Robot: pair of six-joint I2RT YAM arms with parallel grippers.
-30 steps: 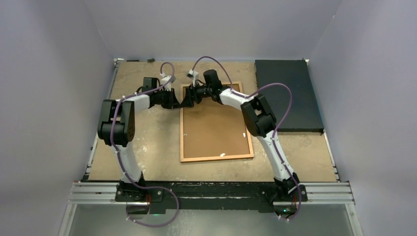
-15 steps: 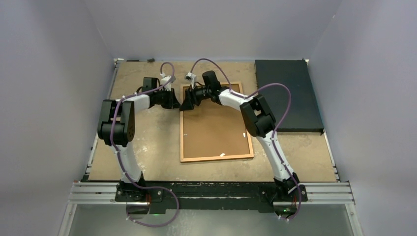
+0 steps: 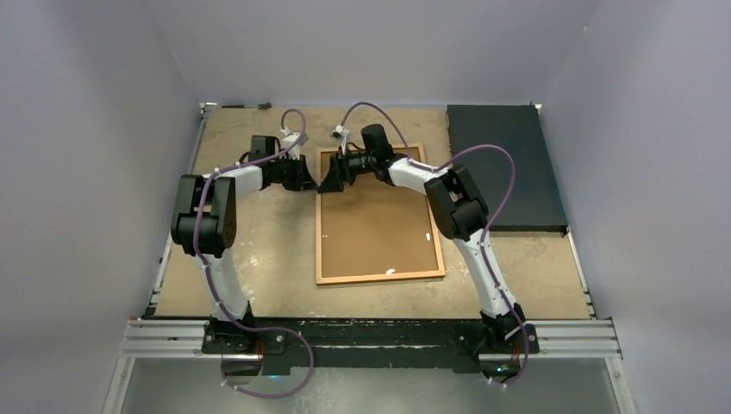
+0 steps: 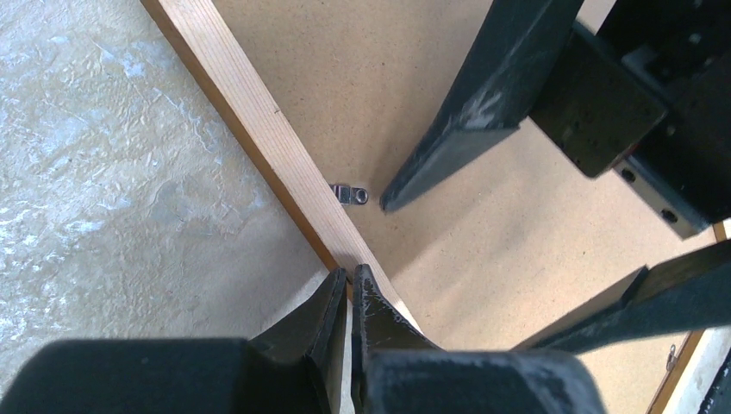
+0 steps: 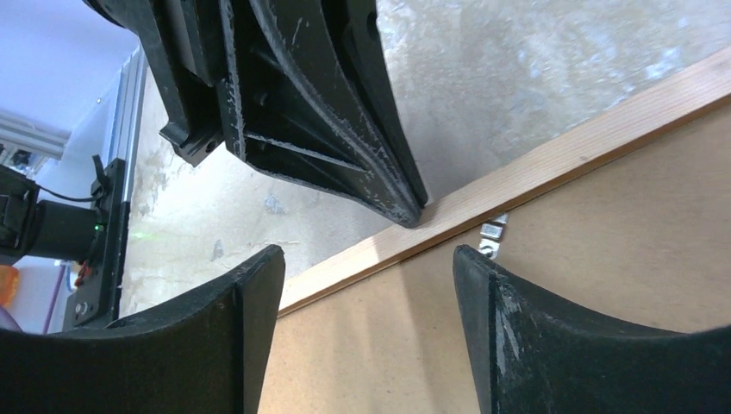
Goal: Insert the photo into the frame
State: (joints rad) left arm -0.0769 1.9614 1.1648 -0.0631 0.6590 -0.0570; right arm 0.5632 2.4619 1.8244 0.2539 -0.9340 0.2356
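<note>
On the tan counter (image 3: 259,250) the wooden picture frame (image 3: 379,233) lies back-up at the middle of the top view, brown board showing, with a black slab (image 3: 504,164) at upper right. Near the frame's upper-left corner the left tool (image 4: 349,280), fingers together, has its tips against the wooden edge. The right tool (image 5: 366,263), fingers apart and holding nothing, hangs over the board, one tip just beside a small metal clip (image 4: 351,194).

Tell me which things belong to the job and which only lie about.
Job: thin orange-brown wooden picture frame, board back up; small metal clip on it; shut left gripper at its edge; open right gripper above. Photo not visible.
Lying about: flat black rectangular slab, far right.
</note>
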